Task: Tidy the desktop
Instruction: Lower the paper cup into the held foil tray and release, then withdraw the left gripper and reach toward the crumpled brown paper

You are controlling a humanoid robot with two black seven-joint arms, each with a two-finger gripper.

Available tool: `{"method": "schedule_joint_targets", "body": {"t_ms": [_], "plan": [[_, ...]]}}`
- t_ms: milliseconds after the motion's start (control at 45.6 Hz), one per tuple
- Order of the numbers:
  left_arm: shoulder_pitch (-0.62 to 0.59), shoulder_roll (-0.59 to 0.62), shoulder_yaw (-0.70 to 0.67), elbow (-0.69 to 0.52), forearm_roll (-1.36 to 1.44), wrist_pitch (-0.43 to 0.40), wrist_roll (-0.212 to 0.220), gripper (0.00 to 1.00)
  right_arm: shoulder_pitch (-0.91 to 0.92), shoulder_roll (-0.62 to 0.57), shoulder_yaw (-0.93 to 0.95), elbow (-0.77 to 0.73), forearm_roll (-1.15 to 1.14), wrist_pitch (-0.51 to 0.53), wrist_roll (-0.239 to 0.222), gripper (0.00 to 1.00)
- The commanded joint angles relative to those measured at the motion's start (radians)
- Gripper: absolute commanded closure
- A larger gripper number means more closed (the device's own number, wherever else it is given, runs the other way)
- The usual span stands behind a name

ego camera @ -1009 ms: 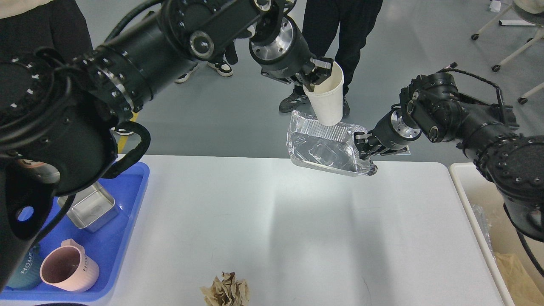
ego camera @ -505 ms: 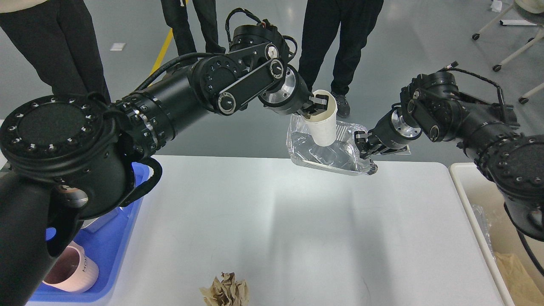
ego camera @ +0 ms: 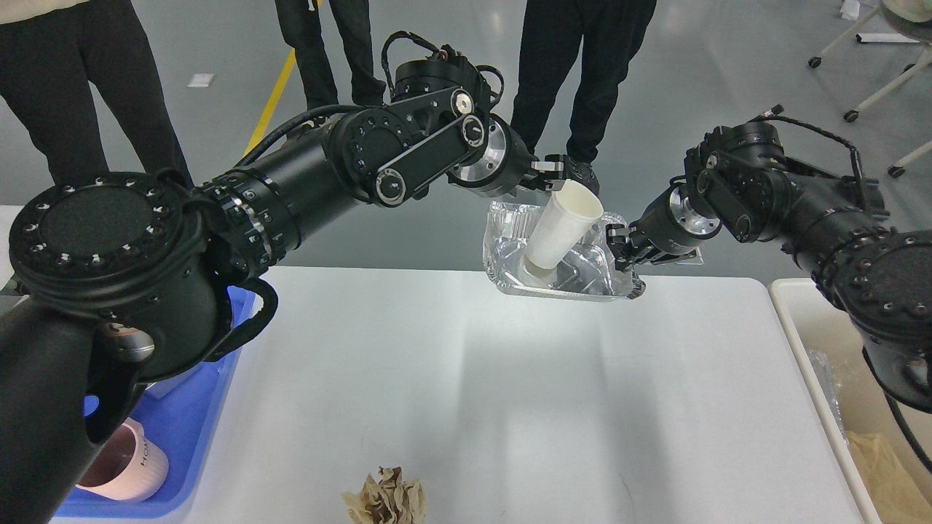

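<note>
The white desktop (ego camera: 466, 393) fills the lower part of the head view. My right gripper (ego camera: 620, 253) is shut on the right rim of a crinkled foil tray (ego camera: 510, 273), holding it at the desktop's far edge. A white paper cup (ego camera: 561, 227) leans tilted inside the foil tray, base down, mouth up and to the right. My left gripper (ego camera: 551, 175) is just above and left of the cup's rim, its fingers apart and off the cup. A crumpled brown paper ball (ego camera: 386, 498) lies at the desktop's front edge.
A blue plastic tray (ego camera: 182, 444) at the left holds a pink mug (ego camera: 124, 469), mostly hidden by my left arm. A beige bin (ego camera: 823, 378) stands at the right edge. Several people's legs stand behind the table.
My left gripper lowered the paper cup into the foil tray and let go of it; the cup now leans tilted. The right gripper stayed put, and the tray levelled a little.
</note>
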Motion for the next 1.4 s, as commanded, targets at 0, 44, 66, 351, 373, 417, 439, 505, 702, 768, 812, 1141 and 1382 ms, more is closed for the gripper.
{"method": "schedule_joint_targets", "body": {"t_ms": [0, 44, 66, 351, 373, 417, 439, 505, 702, 768, 812, 1141, 1382], "plan": [[-0.019, 0.0, -0.01, 0.0, -0.034, -0.001, -0.001, 0.04, 0.002, 0.0, 0.0, 0.0, 0.0, 0.0, 0.0, 1.0], [-0.043, 0.002, -0.015, 0.0, -0.056, -0.01, -0.001, 0.03, 0.004, 0.0, 0.0, 0.0, 0.0, 0.0, 0.0, 1.0], [-0.06, 0.002, -0.015, 0.0, -0.068, -0.015, -0.001, 0.03, 0.004, 0.0, 0.0, 0.0, 0.0, 0.0, 0.0, 1.0], [-0.367, 0.126, -0.02, -0.006, -0.295, -0.206, 0.011, 0.04, 0.005, -0.003, 0.0, 0.0, 0.001, 0.002, 0.0, 1.0], [-0.385, 0.141, -0.026, -0.006, -0.306, -0.226, 0.011, 0.04, 0.005, -0.002, 0.0, 0.001, 0.0, 0.002, 0.0, 1.0], [-0.427, 0.172, -0.035, -0.006, -0.324, -0.267, 0.013, 0.04, 0.007, -0.003, 0.0, 0.001, 0.001, 0.003, 0.0, 1.0], [-0.447, 0.189, -0.04, -0.008, -0.332, -0.289, 0.015, 0.04, 0.007, -0.003, 0.0, 0.0, 0.001, 0.003, 0.0, 1.0], [-0.491, 0.251, -0.044, -0.015, -0.343, -0.306, 0.015, 0.04, 0.007, -0.005, 0.0, 0.0, 0.001, 0.005, 0.0, 1.0], [-0.493, 0.481, -0.015, -0.112, -0.332, -0.306, 0.018, 0.04, 0.009, -0.003, 0.0, 0.001, 0.001, 0.005, 0.0, 1.0], [-0.456, 0.581, 0.011, -0.214, -0.333, -0.306, 0.018, 0.04, 0.009, 0.0, 0.0, 0.001, 0.001, 0.005, 0.0, 1.0], [-0.414, 0.652, 0.022, -0.283, -0.332, -0.306, 0.016, 0.04, 0.009, 0.002, 0.0, 0.001, 0.001, 0.005, 0.0, 1.0], [0.146, 1.182, -0.053, -0.96, -0.255, 0.011, -0.102, 0.04, 0.005, 0.006, 0.0, 0.001, 0.001, 0.003, 0.0, 1.0], [0.602, 1.414, -0.273, -1.187, -0.197, 0.073, -0.277, 0.05, -0.001, 0.015, 0.002, 0.001, 0.001, 0.002, 0.0, 1.0]]}}
